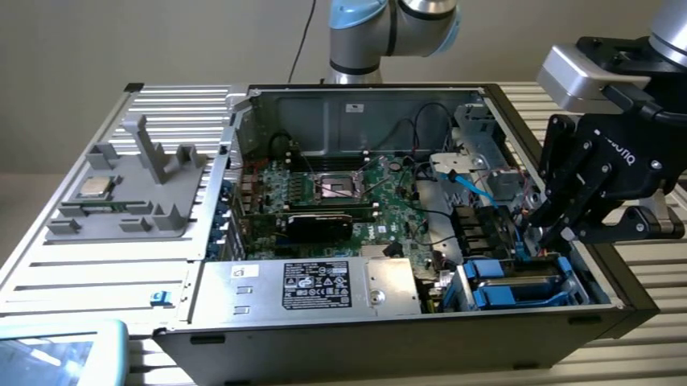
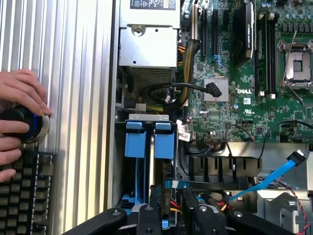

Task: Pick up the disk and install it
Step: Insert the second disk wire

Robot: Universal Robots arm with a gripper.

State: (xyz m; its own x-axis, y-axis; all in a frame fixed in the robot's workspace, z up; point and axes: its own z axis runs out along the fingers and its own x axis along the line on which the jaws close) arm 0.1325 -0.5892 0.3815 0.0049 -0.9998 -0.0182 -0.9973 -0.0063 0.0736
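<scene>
Fingers [image 2: 155,205] hold still, part open and empty, above the drive bay [image 2: 146,117] beside two blue carriers. Risk: slight tilt could jam them against bay rails or snag the blue SATA cable [image 2: 274,176].

Even bright light, glare on the ribbed table [image 1: 96,265], sharp focus

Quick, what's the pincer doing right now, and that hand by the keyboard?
Pincer: part open and empty, at the drive bay.
Hand: resting on a round black knob.
</scene>
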